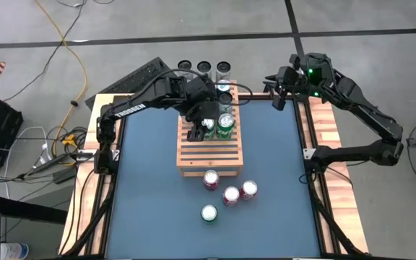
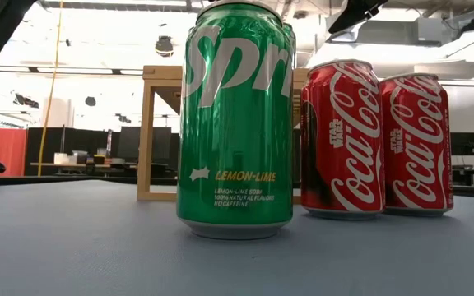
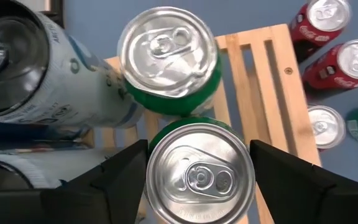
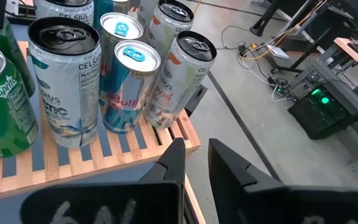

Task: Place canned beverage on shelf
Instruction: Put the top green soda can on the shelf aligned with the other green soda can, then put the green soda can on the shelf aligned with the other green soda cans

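While the left arm works over the rack, the right arm waits at the table's far right corner.

Left hand: the left hand (image 3: 197,180) hangs over the light-brown slatted wooden shelf (image 1: 209,155), its two dark fingers (image 3: 126,171) spread on either side of a green aluminium soda can (image 3: 199,174) standing upright on the slats; whether the fingers touch the can's sides cannot be told.

Shelf: it sits on the blue table (image 1: 150,195), at the middle of the far half; a second green lemon-lime can (image 3: 166,53) stands just beside the first, with pale tall slim cans (image 4: 64,81) and a blue-and-silver energy drink can (image 4: 126,84) crowded at the far end.

Loose cans: three red cola cans (image 1: 231,195) and one green lemon-lime soda can (image 1: 209,213) stand upright on the table in front of the shelf, the green one nearest the table's front edge.

Right hand: the right hand (image 4: 194,163) hovers beyond the shelf's far right corner, fingers nearly together with only a narrow gap, holding nothing.
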Motion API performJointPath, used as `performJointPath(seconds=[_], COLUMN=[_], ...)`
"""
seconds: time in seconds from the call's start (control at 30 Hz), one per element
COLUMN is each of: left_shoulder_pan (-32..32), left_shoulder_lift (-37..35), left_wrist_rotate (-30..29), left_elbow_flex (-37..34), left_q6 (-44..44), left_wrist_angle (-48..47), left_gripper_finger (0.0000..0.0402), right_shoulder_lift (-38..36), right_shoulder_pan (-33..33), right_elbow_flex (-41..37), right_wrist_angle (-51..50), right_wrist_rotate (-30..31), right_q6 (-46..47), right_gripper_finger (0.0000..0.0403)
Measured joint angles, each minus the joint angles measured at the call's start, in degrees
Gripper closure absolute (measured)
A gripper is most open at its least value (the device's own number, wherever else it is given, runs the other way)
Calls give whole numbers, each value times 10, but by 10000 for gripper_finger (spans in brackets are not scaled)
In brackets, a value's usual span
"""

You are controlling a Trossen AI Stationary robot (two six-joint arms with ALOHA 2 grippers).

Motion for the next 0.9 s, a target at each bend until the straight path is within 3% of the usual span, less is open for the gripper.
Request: performJointPath(seconds=[0.5, 0.9], left_shoulder_pan=[-1, -10], left_shoulder_lift=[0, -10], left_wrist_rotate=[-48, -68], left_elbow_flex=[0, 1], left_q6=[14, 6], left_wrist_angle=[4, 18], left_gripper_finger=[83, 76], right_shoulder_lift=[0, 0], right_shoulder_pan=[0, 0], right_elbow_flex=[0, 0], right_wrist_angle=[0, -2], right_wrist_rotate=[0, -1], right_q6=[-1, 0], right_gripper_finger=[339, 339])
